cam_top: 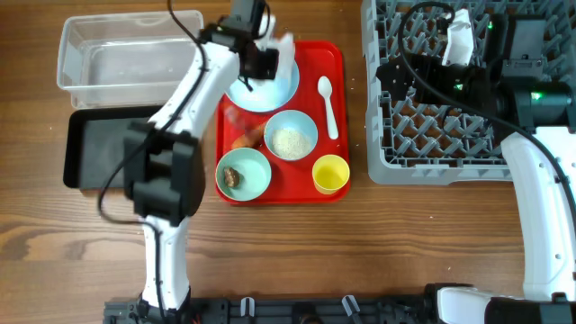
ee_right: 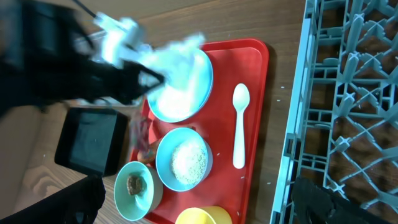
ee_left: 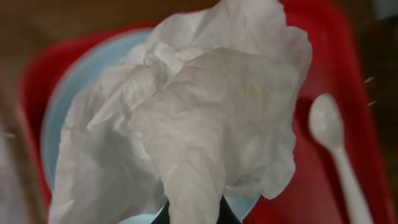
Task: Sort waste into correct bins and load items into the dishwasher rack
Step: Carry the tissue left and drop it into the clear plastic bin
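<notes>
Two arms in view. Left gripper (cam_top: 263, 61) is over the far end of the red tray (cam_top: 315, 54), jaws clenched on the napkin (ee_left: 205, 112); the left wrist view shows the paper bunched between the fingertips and spreading out above the plate (cam_top: 274, 92). Whether the napkin touches the plate cannot be told.

Right gripper (ee_right: 199, 193) hangs over the rack's (cam_top: 432, 171) left part, jaws spread wide, nothing between them.

Tray contents:
- plate at the far end, partly under the left gripper
- spoon (cam_top: 329, 106) lying flat just right of the plate, bowl end away from the robot
- one bowl (cam_top: 311, 135) mid-tray, holding rice (cam_top: 291, 142)
- second bowl (cam_top: 259, 184) at the near left corner, holding the brown lump (cam_top: 232, 177)
- cup (cam_top: 330, 174) upright at the near right corner
- carrot (cam_top: 247, 139) on the tray floor, between the two bowls and the plate

Bins: clear tub (cam_top: 130, 18) left of the red tray at the far side; black tray (cam_top: 99, 153) just beside it on the near side, partly hidden by the left arm
</notes>
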Available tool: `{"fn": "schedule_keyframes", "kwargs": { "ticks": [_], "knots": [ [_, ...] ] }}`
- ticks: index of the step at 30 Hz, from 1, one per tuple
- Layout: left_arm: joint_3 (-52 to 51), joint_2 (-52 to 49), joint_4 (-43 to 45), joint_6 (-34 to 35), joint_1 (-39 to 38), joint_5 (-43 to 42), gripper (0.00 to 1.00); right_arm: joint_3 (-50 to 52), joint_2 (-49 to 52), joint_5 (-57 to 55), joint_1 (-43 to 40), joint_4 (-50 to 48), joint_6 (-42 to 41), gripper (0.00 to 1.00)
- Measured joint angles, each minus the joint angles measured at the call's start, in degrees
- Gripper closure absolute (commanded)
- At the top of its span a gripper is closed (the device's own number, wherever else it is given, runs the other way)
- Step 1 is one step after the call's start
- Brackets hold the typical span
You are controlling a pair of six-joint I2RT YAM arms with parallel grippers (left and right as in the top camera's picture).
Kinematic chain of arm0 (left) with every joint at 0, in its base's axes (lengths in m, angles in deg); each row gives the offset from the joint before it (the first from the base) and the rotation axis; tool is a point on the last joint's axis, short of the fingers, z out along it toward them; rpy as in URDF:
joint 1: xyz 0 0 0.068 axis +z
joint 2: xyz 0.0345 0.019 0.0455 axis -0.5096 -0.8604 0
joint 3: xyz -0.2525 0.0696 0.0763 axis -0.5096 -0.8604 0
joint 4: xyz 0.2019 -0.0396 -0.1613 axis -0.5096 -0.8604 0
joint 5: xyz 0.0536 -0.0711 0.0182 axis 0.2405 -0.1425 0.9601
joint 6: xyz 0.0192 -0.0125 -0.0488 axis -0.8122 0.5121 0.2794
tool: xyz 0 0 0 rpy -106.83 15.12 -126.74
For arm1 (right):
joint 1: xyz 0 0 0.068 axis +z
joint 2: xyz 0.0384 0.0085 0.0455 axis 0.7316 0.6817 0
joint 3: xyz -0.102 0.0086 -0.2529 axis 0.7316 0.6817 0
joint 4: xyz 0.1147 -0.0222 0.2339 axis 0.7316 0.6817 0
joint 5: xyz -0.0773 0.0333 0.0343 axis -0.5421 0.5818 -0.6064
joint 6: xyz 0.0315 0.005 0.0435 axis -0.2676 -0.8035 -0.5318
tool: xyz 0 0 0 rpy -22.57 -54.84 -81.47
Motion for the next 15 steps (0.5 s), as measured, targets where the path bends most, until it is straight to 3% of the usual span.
{"fn": "schedule_keyframes", "kwargs": {
  "ticks": [5, 9, 15],
  "knots": [
    [1.5, 7.8, 0.7, 0.2, 0.1, 5.2, 0.96, 0.0, 0.0, 0.0, 0.0, 0.0, 0.0, 0.00],
    [1.5, 8.5, 0.3, 2.6, 1.9, 8.2, 0.96, 0.0, 0.0, 0.0, 0.0, 0.0, 0.0, 0.00],
    [1.5, 8.9, -3.8, 9.8, 12.5, 11.7, 0.96, 0.0, 0.0, 0.0, 0.0, 0.1, 0.0, 0.00]
  ]
}}
